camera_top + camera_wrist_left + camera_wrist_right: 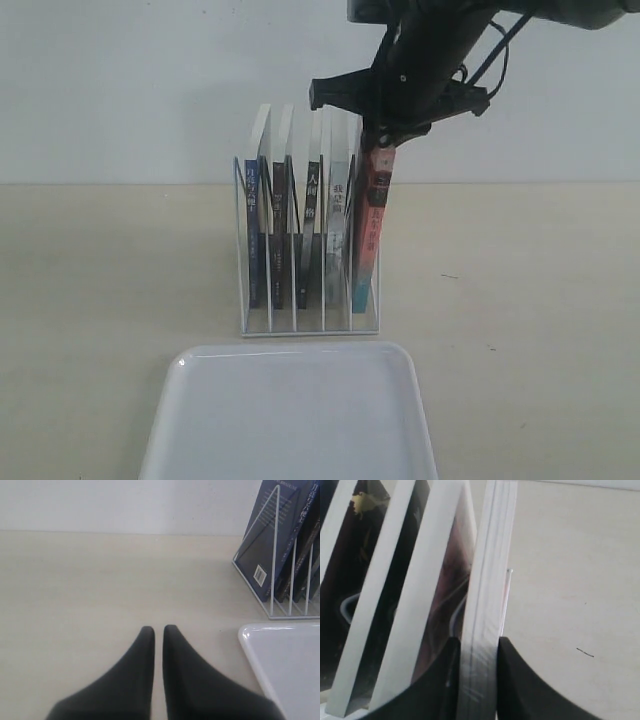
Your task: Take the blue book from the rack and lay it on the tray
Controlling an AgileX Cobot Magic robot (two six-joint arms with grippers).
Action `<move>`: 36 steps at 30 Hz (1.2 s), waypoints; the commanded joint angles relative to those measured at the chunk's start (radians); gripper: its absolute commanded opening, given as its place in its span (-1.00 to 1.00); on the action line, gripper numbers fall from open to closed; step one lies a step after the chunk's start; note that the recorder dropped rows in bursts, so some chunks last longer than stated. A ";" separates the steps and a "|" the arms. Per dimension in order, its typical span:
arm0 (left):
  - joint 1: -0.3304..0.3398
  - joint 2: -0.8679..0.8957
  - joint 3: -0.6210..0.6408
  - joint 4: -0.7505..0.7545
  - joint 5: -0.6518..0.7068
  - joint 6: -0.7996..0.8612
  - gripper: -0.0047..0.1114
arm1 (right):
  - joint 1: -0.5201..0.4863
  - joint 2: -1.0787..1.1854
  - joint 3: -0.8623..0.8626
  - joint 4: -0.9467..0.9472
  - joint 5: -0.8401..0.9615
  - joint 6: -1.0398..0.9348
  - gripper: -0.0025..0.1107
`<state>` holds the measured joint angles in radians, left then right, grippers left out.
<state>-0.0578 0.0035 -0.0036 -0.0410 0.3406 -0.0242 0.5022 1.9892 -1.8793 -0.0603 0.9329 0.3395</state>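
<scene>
Clamping top edge of rightmost pink-and-teal-spined book (368, 230) w/ R gripper (477, 647), prob. to seat it in rack (310, 328). Leaving blue book (253, 215) upright in leftmost slot, untouched. Holding L gripper (158, 635) closed, empty, beside tray (290, 430).

I work at what looks like a robotics lab or test bench rather than a lived-in room. A plain white wall (120, 90) backs a pale beige table (520, 300), and the table's far edge meets it in one straight line. What stands on the table reads as staged props: a white wire rack (241, 260) holding a few paperbacks (310, 215), a pink-spined book (368, 230) in its end slot, and a white tray (290, 420) lying flat just beside the rack. My own black arm (440, 40), with cables (512, 32) at the wrist, hangs over the rack.
</scene>
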 commanded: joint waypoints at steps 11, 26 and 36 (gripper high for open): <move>0.004 -0.004 0.004 0.001 -0.004 -0.009 -0.82 | -0.002 -0.025 -0.007 0.018 -0.025 -0.009 -0.22; 0.004 -0.004 0.004 0.001 -0.004 -0.009 -0.82 | 0.158 -0.150 -0.007 0.026 -0.082 -0.029 -0.22; 0.004 -0.004 0.004 0.001 -0.004 -0.009 -0.82 | 0.165 -0.039 -0.007 -0.184 -0.165 0.134 -0.22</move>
<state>-0.0578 0.0035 -0.0036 -0.0410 0.3406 -0.0242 0.6703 1.9352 -1.8825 -0.1670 0.7891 0.4248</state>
